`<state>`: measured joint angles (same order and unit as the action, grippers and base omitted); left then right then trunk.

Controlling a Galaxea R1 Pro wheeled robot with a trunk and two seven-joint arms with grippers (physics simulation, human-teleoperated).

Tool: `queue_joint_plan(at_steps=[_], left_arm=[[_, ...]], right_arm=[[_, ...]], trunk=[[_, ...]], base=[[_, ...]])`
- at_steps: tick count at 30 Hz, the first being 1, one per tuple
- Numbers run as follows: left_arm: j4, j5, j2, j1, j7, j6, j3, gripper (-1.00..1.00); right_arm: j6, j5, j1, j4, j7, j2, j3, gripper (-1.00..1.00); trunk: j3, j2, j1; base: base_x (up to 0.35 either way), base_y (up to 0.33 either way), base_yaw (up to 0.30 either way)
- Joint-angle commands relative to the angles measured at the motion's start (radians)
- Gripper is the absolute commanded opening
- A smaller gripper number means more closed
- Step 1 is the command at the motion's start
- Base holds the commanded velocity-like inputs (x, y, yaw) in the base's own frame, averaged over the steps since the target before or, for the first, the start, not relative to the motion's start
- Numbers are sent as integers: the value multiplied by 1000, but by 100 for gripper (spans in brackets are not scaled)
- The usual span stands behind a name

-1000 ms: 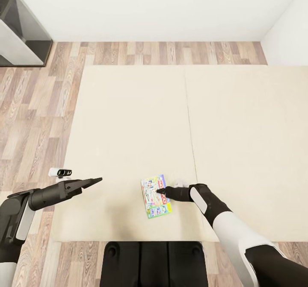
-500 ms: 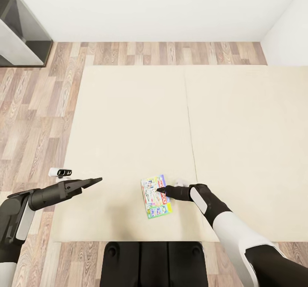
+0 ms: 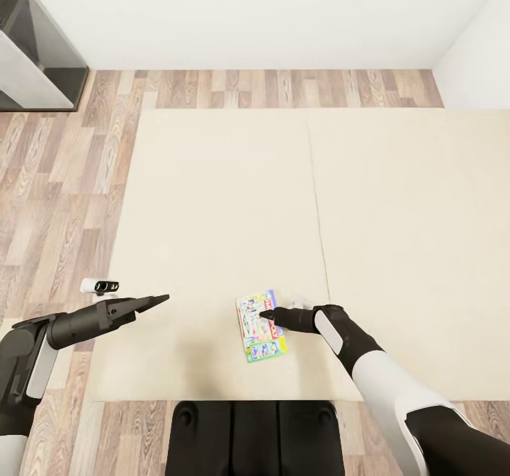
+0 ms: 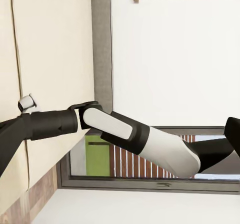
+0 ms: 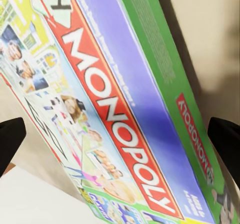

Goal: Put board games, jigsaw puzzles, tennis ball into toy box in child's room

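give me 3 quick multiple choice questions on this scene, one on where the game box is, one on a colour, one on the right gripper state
1. Where does the colourful flat Monopoly game box lie?
A. on the beige two-section mattress
B. on the wood-plank floor
C. on a grey shelf

2. What colour is the band behind the white word MONOPOLY on the lid?
A. black
B. red
C. orange

3. How is the right gripper set?
A. shut on a ball
B. open, fingers spread at the box
C. folded back against the robot's trunk

Answers:
1 A: the head view shows the box on the mattress near its front edge.
2 B: the right wrist view shows white letters on a red band.
3 B: the right wrist view shows the two dark fingertips far apart, with the box lying between them.
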<state>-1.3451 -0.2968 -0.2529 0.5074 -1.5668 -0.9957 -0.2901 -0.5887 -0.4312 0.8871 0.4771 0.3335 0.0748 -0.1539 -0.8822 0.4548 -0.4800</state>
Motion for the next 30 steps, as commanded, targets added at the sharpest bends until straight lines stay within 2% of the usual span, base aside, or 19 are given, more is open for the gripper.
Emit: queue_joint_plan(at_steps=[1, 30], left_arm=[[0, 1, 0, 0, -4, -11, 0, 100], [0, 1, 0, 0, -4, -11, 0, 100]], right_arm=[[-2, 3, 0, 0, 0, 0, -2, 100], [-3, 3, 0, 0, 1, 2, -3, 100]], trunk=[[-1, 1, -1], [-1, 1, -1]], base=[[0, 2, 0], [0, 14, 0]])
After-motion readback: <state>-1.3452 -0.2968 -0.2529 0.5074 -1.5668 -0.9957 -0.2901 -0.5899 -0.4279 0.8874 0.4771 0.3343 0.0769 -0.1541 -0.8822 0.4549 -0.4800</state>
